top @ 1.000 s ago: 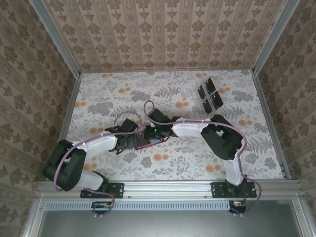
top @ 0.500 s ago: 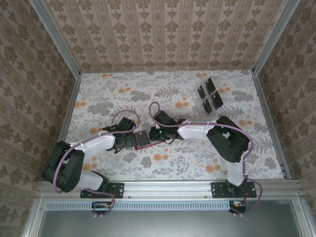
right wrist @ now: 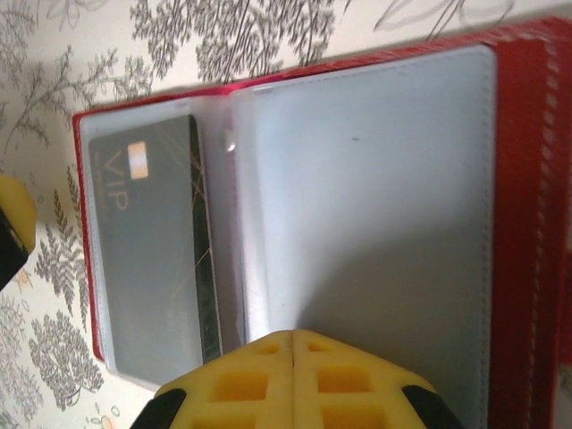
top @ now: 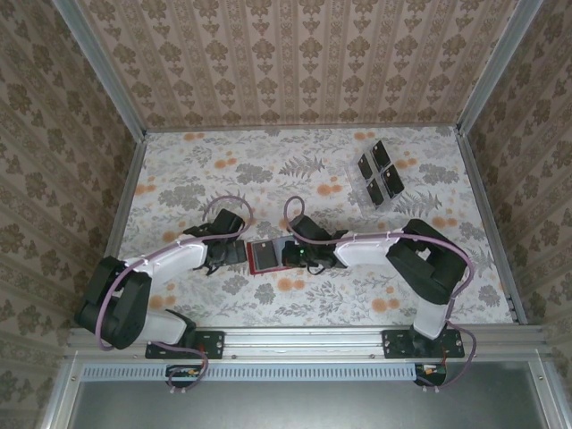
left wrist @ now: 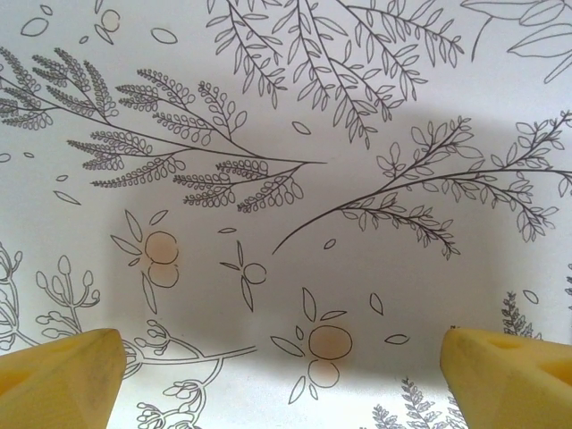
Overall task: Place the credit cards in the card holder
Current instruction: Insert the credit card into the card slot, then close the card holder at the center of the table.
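The card holder (top: 265, 256) lies open on the table between the two grippers, red with greyish pockets (right wrist: 375, 206). One dark credit card (right wrist: 152, 259) marked VIP sits inside its left pocket. My right gripper (right wrist: 292, 338) hovers over the right pocket's near edge, its yellow fingertips pressed together with nothing visible between them; from above it (top: 288, 256) sits at the holder's right edge. My left gripper (left wrist: 281, 380) is wide open over bare tablecloth, just left of the holder (top: 234, 254). Several more dark credit cards (top: 379, 173) lie at the back right.
The loose cards rest on a clear plastic tray (top: 357, 183) at the back right. Patterned walls enclose the table on three sides. One yellow finger of the left gripper (right wrist: 13, 223) shows beside the holder's left edge.
My right arm has drawn back to the right, uncovering the open card holder, and its gripper has shut. The left arm has barely moved.
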